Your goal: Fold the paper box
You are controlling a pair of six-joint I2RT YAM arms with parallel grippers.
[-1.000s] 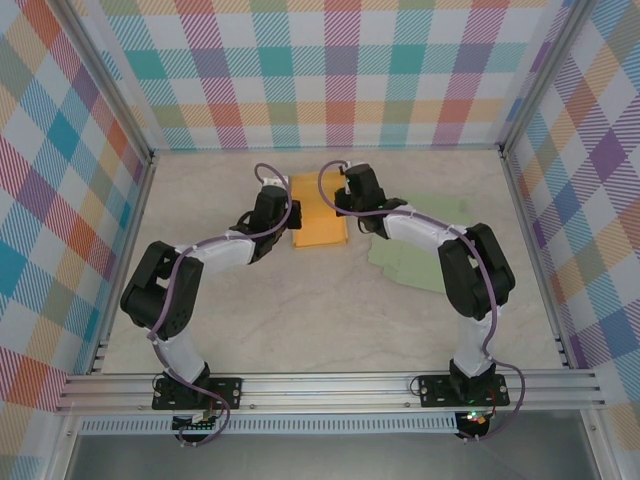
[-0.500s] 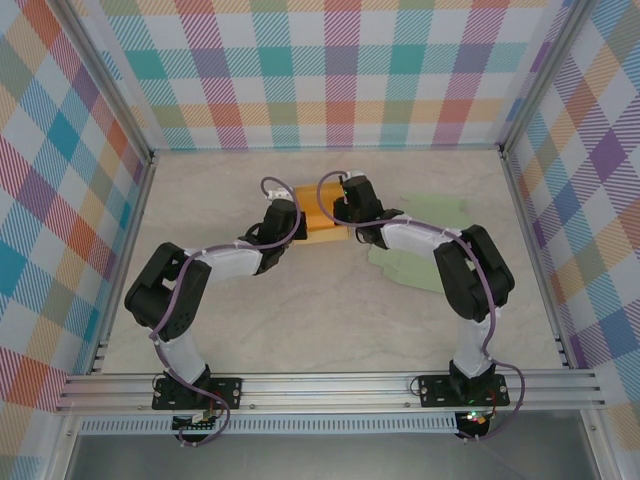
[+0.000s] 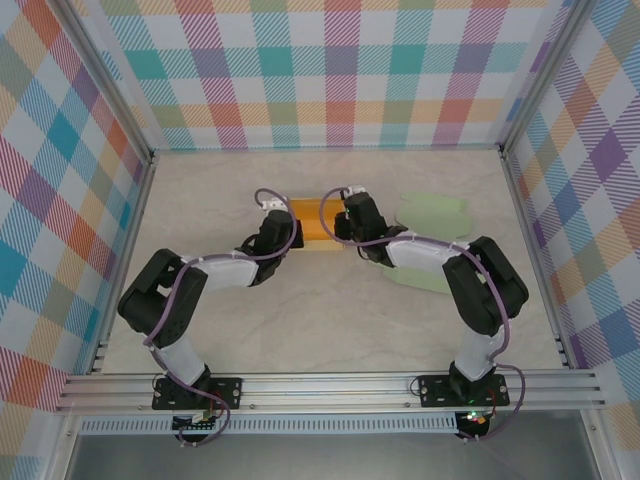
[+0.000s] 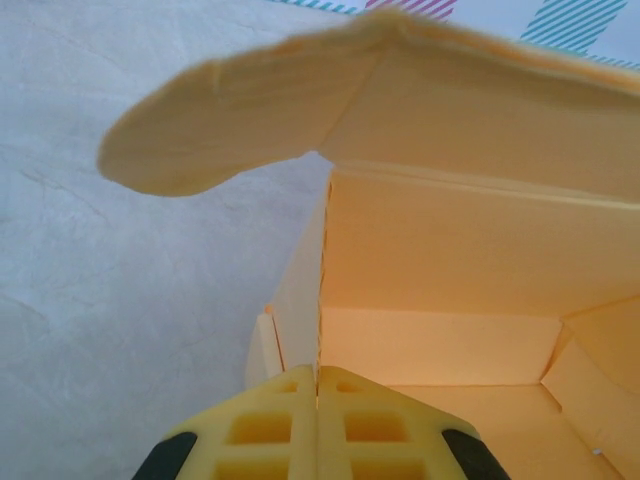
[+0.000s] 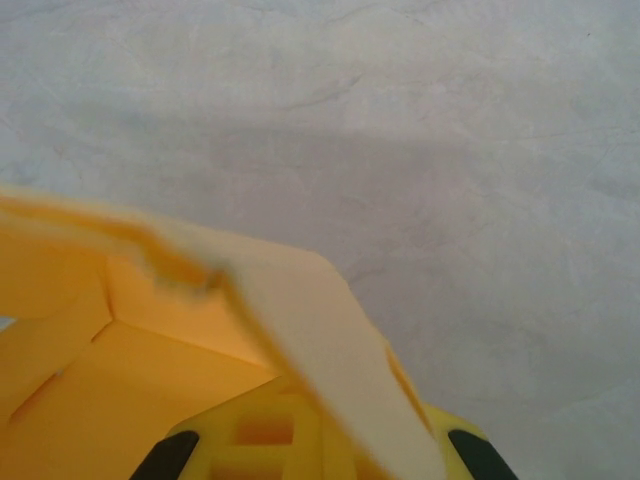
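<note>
Plaid walls (image 3: 340,80), pale marbled tabletop (image 3: 330,320) — orange box (image 3: 312,222), green sheet (image 3: 435,213).

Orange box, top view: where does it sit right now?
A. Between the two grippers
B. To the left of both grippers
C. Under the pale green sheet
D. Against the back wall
A: in the top view the orange box sits between the left gripper and the right gripper, while the pale green sheet lies off to its right.
</note>
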